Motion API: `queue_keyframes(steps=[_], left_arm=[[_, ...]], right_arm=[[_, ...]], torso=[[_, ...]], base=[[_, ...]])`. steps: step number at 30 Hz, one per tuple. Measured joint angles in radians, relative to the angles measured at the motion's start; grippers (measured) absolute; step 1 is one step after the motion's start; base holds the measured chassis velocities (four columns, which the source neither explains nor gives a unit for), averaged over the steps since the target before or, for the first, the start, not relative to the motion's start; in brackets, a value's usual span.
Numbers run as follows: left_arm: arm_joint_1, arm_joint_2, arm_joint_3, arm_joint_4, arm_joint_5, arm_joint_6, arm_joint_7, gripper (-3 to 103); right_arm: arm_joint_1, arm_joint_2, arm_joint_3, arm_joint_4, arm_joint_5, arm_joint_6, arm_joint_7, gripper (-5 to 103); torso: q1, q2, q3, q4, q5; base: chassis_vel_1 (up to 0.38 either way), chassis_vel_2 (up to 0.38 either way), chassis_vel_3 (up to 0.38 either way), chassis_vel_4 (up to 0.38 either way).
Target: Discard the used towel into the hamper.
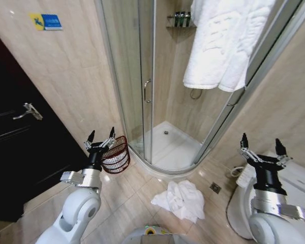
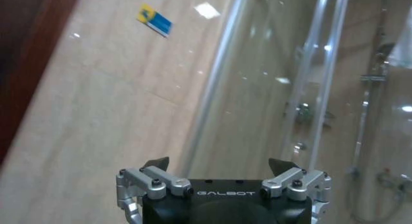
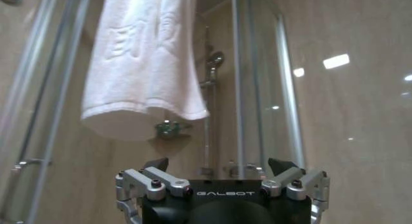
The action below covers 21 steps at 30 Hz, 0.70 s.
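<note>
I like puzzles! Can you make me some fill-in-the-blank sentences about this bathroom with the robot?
1. The crumpled towel lies on the ____.
2. The hamper stands beside the robot's ____ gripper.
3. Another towel hangs over the glass of the ____.
4. Both the left gripper and the right gripper have their jaws ____.

Missing words: floor; left; shower; open

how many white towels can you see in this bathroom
2. One towel lies crumpled on the floor tiles in front of the shower, between the hamper and the toilet. The other towel hangs over the top of the shower enclosure. More may be hidden outside the views.
</note>
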Motion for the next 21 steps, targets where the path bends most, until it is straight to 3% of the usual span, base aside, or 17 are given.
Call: queue_keyframes(steps=[12, 16, 21], left_arm=[[0.007, -0.010, -0.025, 0.003, 0.032, -0.002, -0.017, 100], [0.005, 0.012, -0.082, 0.009, 0.053, 0.002, -0.013, 100], [0.008, 0.054, -0.219, 0.064, 0.060, 0.015, -0.010, 100]], right_arm=[[0.000, -0.002, -0.005, 0.004, 0.000, 0.000, -0.002, 100], [0.000, -0.003, -0.006, 0.006, 0.001, -0.001, -0.002, 100], [0.004, -0.005, -0.011, 0.005, 0.002, -0.002, -0.002, 100]], torso=[[0.000, 0.000, 0.000, 0.0005, -0.0002], [0.000, 0.000, 0.000, 0.0003, -0.0001], [0.000, 0.000, 0.000, -0.0004, -0.0001]], base=[[0.090, 0.089, 0.080, 0.080], [0.033, 0.022, 0.043, 0.045], [0.000, 0.000, 0.000, 0.000]])
